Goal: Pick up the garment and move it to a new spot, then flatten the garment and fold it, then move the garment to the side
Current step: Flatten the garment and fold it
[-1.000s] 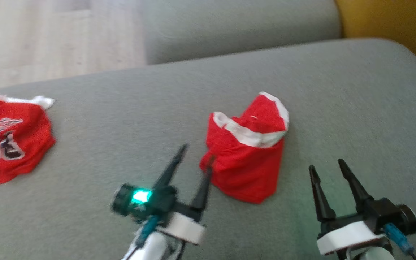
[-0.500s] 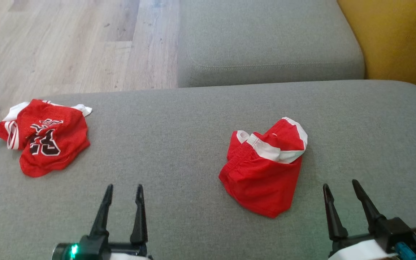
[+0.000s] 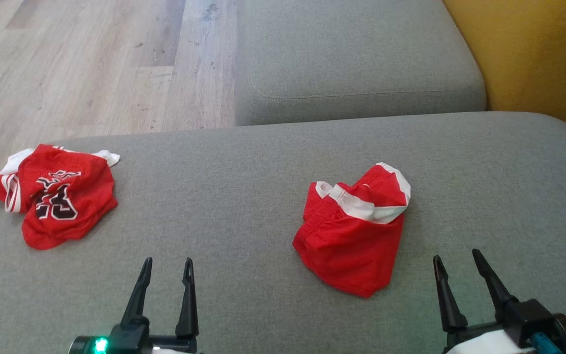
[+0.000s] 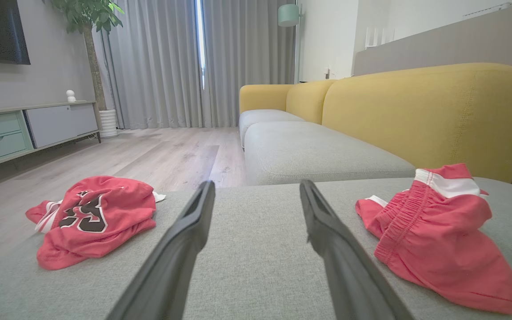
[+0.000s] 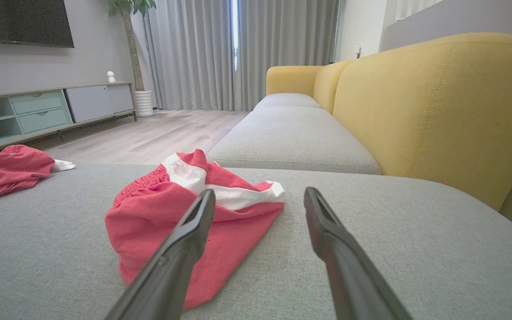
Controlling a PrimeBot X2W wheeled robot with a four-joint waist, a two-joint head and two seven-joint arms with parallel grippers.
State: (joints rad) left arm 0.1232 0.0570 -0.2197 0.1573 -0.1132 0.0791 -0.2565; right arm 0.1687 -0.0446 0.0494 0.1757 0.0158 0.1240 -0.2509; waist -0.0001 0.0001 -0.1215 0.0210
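Left gripper (image 3: 168, 260), wide and empty, has drawn back from the crumpled red shorts (image 3: 352, 241), now at its three o'clock. Right gripper (image 3: 456, 254) is wide and empty too, so pickup likely lies ahead.

The head camera is looking steeply down onto the grey sofa cushion (image 3: 243, 162); both wrist cameras are skimming low across it toward the curtains (image 4: 158, 62), sharing the red shorts (image 3: 352, 241) and jersey (image 3: 62, 196).

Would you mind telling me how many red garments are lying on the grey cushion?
2: the numbered jersey at the left edge of the cushion, the shorts right of centre.
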